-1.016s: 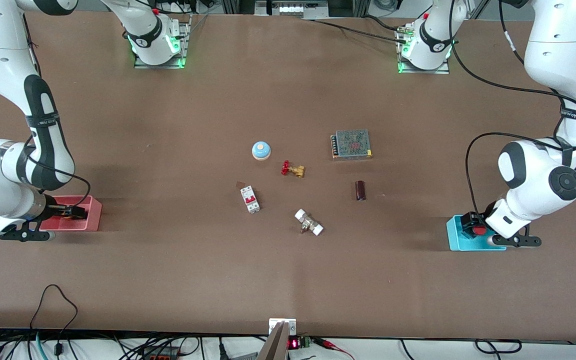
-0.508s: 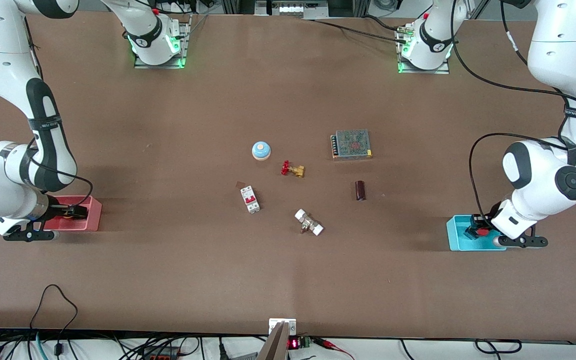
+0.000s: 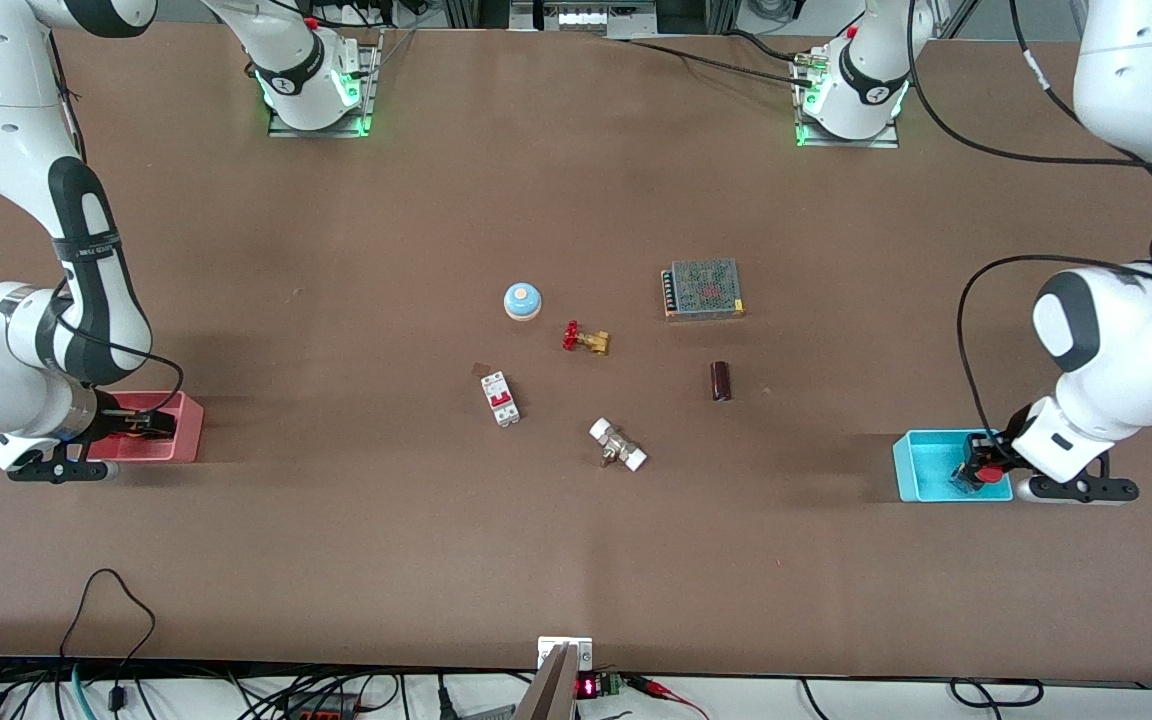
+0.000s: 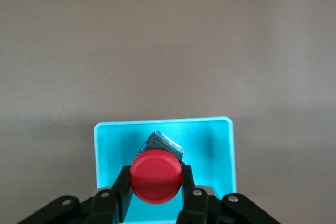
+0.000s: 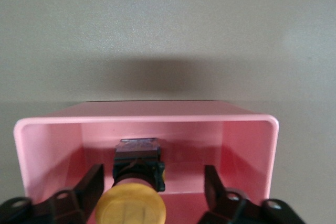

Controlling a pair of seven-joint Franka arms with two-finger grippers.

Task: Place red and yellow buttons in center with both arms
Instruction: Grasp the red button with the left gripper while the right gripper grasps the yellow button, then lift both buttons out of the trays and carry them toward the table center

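Fingers of the left gripper (image 4: 156, 195) clamp the red button (image 4: 156, 176) over the cyan bin (image 4: 218, 129); the right gripper (image 5: 152, 190) brackets, unclosed, the yellow button (image 5: 130, 209) in the pink bin (image 5: 147, 121). Next: close, lift, carry both to center.

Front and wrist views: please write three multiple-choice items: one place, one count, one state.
1. The round red-capped push button is: A above the cyan plastic bin; B on a mesh-topped box; C beside a breaker.
2. Plastic bins on the brown table: A one; B two; C four.
3. The right gripper's fingers around the yellow-capped push button are: A open; B shut; C hidden.
Key: A, the left gripper grips it there; B, the cyan one plus the pink plastic bin; A, a gap shows beside the button.
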